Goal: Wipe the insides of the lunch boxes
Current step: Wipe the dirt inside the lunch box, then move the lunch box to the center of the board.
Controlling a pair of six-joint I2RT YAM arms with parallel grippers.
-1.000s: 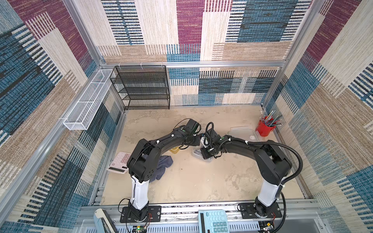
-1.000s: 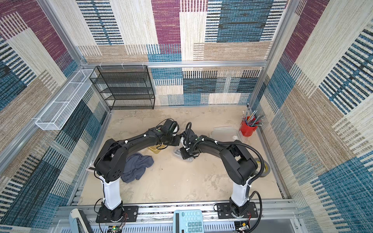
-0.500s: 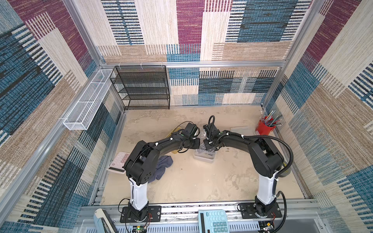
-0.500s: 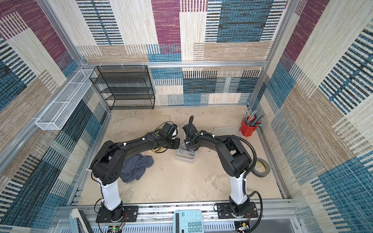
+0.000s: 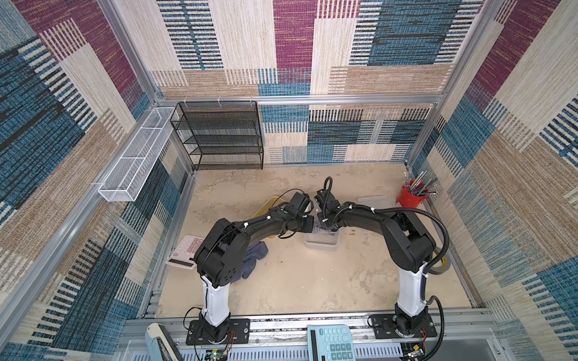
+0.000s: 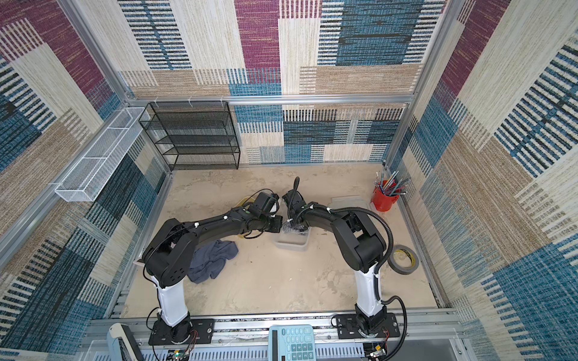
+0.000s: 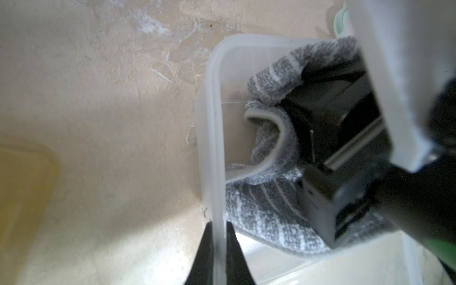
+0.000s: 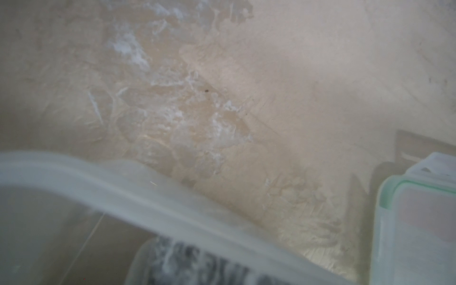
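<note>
**Right arm set to wipe, left arm bracing**

The clear frosted rectangular plastic lunch box (image 5: pixel 322 244) sits open at the middle of the beige counter (image 5: pixel 297 281). It lies directly beneath the right end effector (image 7: pixel 311 116), which is clenched on a grey-and-white striped cloth (image 7: pixel 261 212) bunched inside it. The left end effector (image 7: pixel 218 237) is nipped shut on the box's side wall toward the left arm, one finger inside and one outside. That wall appears to be a long side, so strokes would likely run along it. A translucent amber-yellow plastic lunch box (image 5: pixel 264 206) lies just beyond the left arm, touched by neither.
</note>
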